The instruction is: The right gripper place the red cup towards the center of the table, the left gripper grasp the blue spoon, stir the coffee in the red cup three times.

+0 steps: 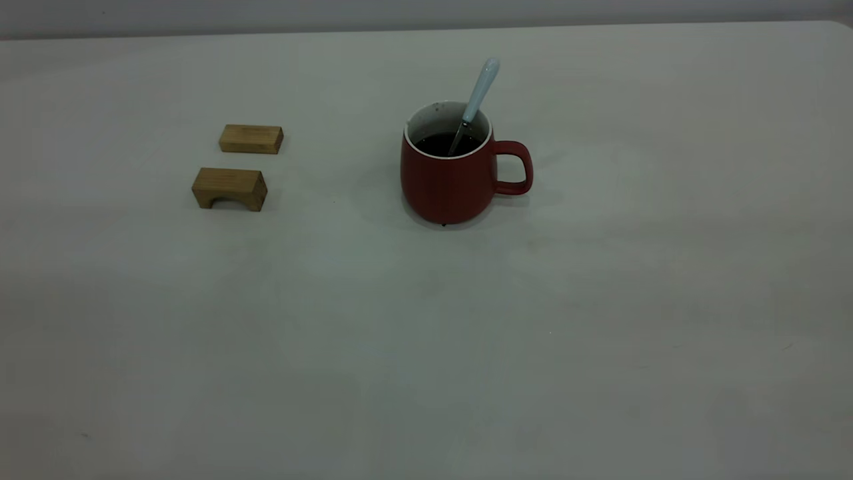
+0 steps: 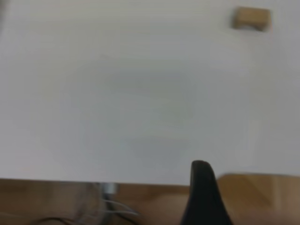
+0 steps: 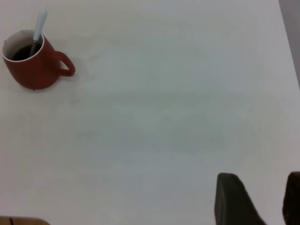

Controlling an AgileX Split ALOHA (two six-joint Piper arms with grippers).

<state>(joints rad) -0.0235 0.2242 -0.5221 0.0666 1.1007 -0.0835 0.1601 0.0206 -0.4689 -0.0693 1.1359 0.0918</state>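
Observation:
The red cup stands upright near the middle of the table, handle pointing right. It holds dark coffee. The blue spoon leans in the cup with its bowl in the liquid and its pale handle sticking up past the rim. Neither arm shows in the exterior view. In the right wrist view the cup and spoon are far from my right gripper, which is open and empty above bare table. My left gripper hangs over the table's edge, holding nothing that I can see.
Two tan wooden blocks lie left of the cup: a flat one and an arched one. One block shows far off in the left wrist view. A brown surface with wires lies beyond the table edge.

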